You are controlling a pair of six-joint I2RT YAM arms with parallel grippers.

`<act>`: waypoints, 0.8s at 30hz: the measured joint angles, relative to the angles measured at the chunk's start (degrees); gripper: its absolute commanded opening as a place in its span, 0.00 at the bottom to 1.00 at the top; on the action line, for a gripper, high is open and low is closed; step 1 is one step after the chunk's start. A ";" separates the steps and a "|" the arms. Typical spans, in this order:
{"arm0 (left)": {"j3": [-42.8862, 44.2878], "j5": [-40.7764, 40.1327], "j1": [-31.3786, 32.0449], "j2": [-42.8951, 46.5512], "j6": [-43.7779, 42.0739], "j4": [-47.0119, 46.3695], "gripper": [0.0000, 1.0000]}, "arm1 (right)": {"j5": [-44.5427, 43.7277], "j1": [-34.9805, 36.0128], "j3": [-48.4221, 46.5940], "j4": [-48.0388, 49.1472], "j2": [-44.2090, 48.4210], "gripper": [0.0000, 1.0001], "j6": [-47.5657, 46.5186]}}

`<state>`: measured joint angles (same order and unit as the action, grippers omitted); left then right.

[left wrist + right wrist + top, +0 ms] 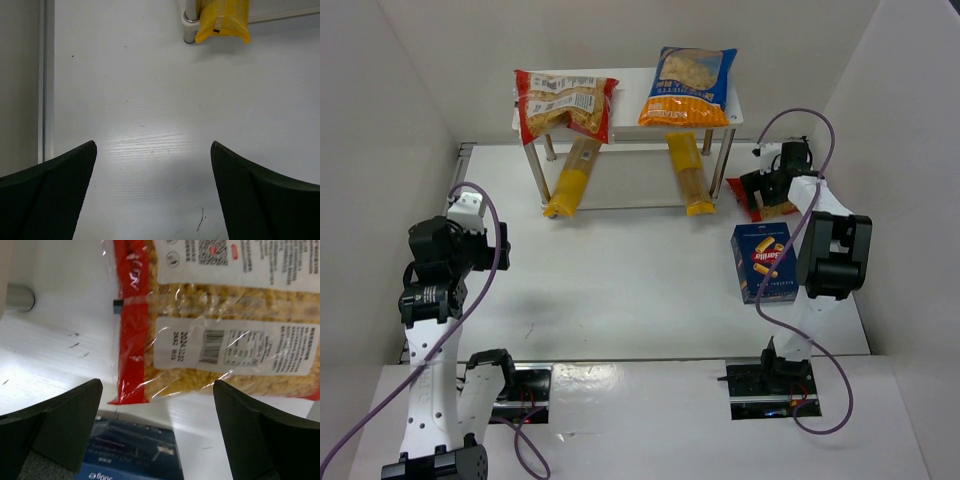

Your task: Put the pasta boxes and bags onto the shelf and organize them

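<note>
A: What's the room like?
B: A white desk [620,270] with white walls [380,100] around it. The shelf [628,90] is at the back, with the red bag [565,103] and the blue-and-orange bag [687,87] on top. Two yellow bags [572,178] slant out beneath.
A: And the tools?
B: The left tool [152,145] is spread wide over the desk. The right tool [158,382] is wide too, above the small red-edged bag [225,330], and the blue box [763,262] is near.

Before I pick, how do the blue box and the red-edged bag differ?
The blue box is opaque cardboard; the red-edged bag is clear plastic showing its pasta. The box lies nearer the arm bases; the bag farther back, beside the shelf. The open right gripper hangs over the bag, not the box. Both lie flat on the table, unshelved.
</note>
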<state>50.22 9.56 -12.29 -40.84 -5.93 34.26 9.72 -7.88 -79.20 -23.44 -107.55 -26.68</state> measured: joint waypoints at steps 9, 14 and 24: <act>0.00 0.33 -0.24 0.00 -0.11 0.02 1.00 | -2.43 0.00 -2.78 1.51 -4.76 1.00 0.11; 0.00 0.39 -0.24 0.00 -0.11 0.02 1.00 | -3.34 0.02 -4.26 1.40 -7.08 1.00 0.22; 0.00 0.48 -0.70 0.00 -0.13 0.02 1.00 | -6.34 1.16 -7.91 0.81 -10.47 0.66 0.28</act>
<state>50.22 10.04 -12.99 -40.84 -6.07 34.28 3.38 -6.72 -87.11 -22.63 -118.02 -26.39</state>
